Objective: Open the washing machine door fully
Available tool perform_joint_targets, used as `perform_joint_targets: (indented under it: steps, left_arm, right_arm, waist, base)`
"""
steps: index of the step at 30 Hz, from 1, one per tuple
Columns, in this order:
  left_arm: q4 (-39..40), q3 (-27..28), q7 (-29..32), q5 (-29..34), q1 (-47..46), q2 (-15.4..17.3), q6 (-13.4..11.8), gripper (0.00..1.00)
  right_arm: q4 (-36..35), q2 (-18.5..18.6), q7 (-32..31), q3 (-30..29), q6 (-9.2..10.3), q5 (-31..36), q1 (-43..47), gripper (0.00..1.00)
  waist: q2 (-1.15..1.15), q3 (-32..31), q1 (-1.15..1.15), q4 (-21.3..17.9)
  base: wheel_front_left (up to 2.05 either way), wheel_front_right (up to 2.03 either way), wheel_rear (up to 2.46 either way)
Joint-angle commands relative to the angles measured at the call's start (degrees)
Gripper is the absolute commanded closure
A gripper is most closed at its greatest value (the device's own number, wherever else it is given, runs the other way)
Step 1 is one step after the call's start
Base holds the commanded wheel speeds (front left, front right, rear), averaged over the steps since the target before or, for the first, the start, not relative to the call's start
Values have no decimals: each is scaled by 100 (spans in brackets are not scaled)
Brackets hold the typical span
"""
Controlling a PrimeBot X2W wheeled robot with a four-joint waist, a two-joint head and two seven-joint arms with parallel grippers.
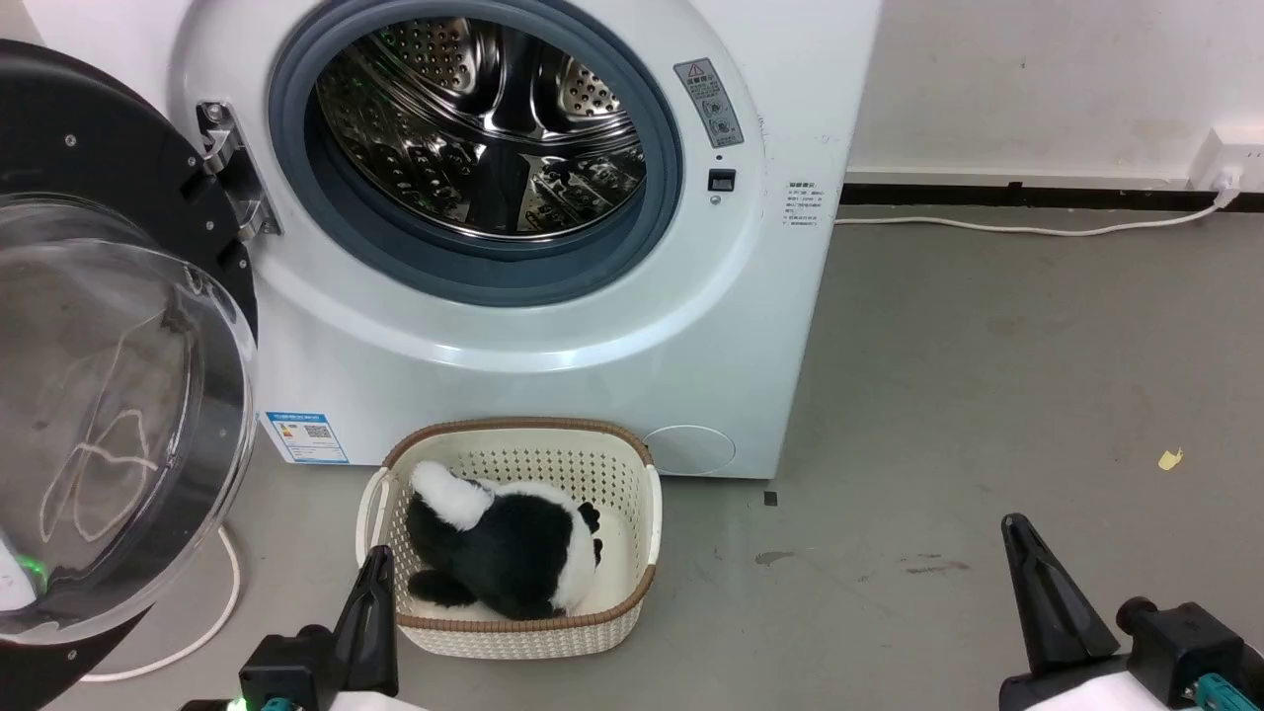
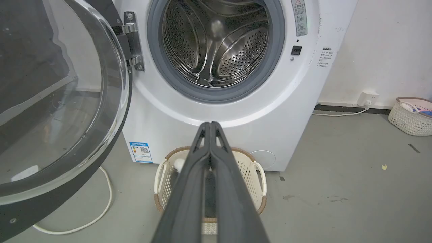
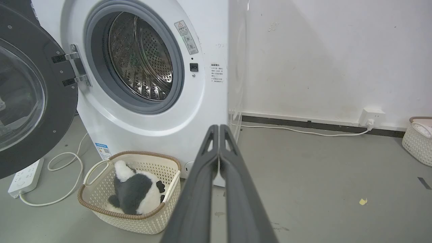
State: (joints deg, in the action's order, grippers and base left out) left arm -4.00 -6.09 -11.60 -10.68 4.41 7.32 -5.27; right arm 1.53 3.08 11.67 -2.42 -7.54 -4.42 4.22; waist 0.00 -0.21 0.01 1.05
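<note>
The washing machine (image 1: 553, 365) is a white front-loader with its steel drum (image 1: 484, 118) exposed inside a grey gasket. The washing machine door (image 1: 99, 395), a black ring around a clear glass bowl, hangs swung out to the left on its metal hinge (image 1: 232, 168). It also fills the left of the left wrist view as the door (image 2: 50, 101), and the right wrist view shows the door (image 3: 33, 111). My left gripper (image 1: 378, 558) is shut and holds nothing, well short of the machine, its tips (image 2: 210, 125) together. My right gripper (image 1: 1017, 528) is shut and holds nothing; its tips (image 3: 219, 127) also meet.
A cream basket (image 1: 647, 513) holding a black-and-white plush (image 1: 504, 543) stands on the floor before the machine. A white cable (image 1: 197, 632) and a power strip (image 3: 25, 177) lie under the door. Another basket (image 2: 410, 116) stands far right by the wall. Bare grey floor stretches to the right.
</note>
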Motion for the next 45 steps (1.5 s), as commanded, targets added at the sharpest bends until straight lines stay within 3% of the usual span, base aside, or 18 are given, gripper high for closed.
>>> perform_joint_targets:
  steps: [1,45]
  left_arm:
    - [31,32,23,53,-83,-34,32,100]
    - [221,328,606,574,-266,-244,286,100]
  right_arm:
    - [-20,-4,-19,15,1,48,-77,100]
    - [-88,-13,-608,132,3,250,-254,100]
  waist:
    - [0,0,0,-1]
    - [0,11,0,-54]
  base:
    - [0,0,0]
    - [0,0,0]
